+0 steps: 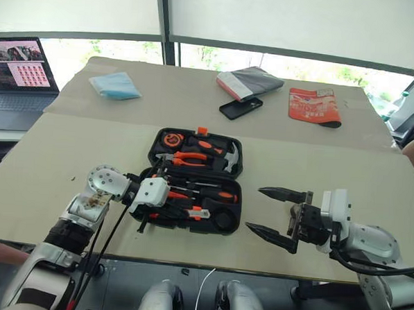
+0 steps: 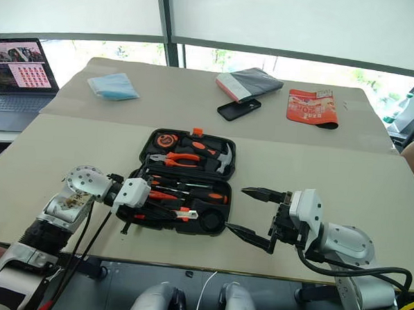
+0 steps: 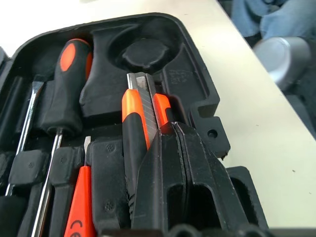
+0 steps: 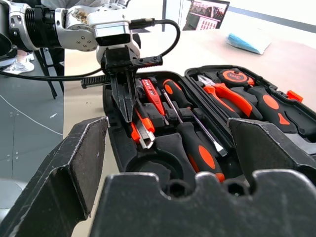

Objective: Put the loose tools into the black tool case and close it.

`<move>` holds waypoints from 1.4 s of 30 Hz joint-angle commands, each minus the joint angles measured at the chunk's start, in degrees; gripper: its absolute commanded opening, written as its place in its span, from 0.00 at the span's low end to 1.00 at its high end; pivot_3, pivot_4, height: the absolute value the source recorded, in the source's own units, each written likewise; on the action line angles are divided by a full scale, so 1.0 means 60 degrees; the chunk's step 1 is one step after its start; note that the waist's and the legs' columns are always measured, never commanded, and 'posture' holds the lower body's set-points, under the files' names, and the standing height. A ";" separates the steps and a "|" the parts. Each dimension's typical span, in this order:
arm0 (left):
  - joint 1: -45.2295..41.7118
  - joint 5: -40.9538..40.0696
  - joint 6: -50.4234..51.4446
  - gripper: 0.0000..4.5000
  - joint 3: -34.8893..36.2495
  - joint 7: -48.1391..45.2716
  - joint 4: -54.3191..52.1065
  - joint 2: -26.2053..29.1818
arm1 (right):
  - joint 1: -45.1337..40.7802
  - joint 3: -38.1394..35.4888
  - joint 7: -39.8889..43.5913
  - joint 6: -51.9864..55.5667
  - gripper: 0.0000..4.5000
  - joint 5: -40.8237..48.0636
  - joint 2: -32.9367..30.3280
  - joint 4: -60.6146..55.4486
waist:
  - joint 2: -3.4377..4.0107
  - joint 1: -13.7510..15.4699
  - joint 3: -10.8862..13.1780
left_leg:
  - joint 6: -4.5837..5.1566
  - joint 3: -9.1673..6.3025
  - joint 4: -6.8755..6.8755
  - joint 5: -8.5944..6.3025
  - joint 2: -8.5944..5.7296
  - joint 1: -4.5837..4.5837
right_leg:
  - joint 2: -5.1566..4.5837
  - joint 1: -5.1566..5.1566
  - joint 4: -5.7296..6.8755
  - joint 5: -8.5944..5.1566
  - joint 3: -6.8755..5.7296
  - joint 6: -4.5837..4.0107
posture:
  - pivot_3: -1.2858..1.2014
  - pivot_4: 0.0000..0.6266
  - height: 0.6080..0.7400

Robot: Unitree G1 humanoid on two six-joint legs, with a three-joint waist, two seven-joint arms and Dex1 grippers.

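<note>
Black tool case [image 1: 194, 180] open flat on the tabletop [image 1: 67, 168], near the front edge, roughly centred between the side edges. Far half holding tape measure [image 1: 172, 138], pliers [image 1: 186, 158] and hammer [image 1: 224, 158]. Near half holding screwdrivers in moulded slots — long one [image 4: 193, 140] with orange-and-black handle, shorter one [image 3: 64, 94] alongside. Round recess [image 3: 142, 53] at the near-right end of the tray, contents hard to tell.

Left gripper [image 4: 126, 101] down over the near half of the case, jaws together, tips pressed against the orange-and-black utility knife [image 3: 138, 123]. Knife lying lengthwise in its slot along the case's front wall, blade end toward the round recess. Cannot tell whether the jaws pinch any part of the knife or just rest on it.

Right gripper [image 1: 279, 216] hovering off the right end of the case, near the tabletop's front edge — jaws wide apart, nothing between them, pointing toward the case, not touching it.

Toward the far edge: black smartphone [image 1: 240, 108], grey-and-red pouch [image 1: 249, 82] just behind it, red packet [image 1: 314, 106] toward the far-right corner, blue face mask [image 1: 114, 85] toward the far-left corner. Laptop [image 1: 20, 76] open past the left edge.
</note>
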 commanded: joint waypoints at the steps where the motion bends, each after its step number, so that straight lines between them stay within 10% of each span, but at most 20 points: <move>1: 0.0283 -0.0062 0.0318 0.01 0.0123 0.0109 0.0043 0.0160 | -0.0045 -0.0153 0.0067 -0.0290 1.00 0.0115 0.0020 -0.0141 | 0.0028 -0.0011 -0.0017 | 0.0000 -0.0001 0.0000 0.0000 0.0000 0.0002 | 0.0000 0.0001 0.0000 0.0000 0.0000 0.0000 | 0.52 0.24 1.00; 42: 0.1247 0.0591 -0.0991 0.01 -0.0082 0.1219 0.0875 0.0249 | -0.0306 -0.0018 -0.0074 -0.0248 1.00 0.0074 0.0099 0.0009 | 0.0132 -0.0069 -0.0134 | -0.0113 -0.0025 -0.0139 -0.0051 0.0011 0.0212 | -0.0004 0.0154 -0.0057 -0.0054 0.0027 -0.0076 | 0.52 0.24 1.00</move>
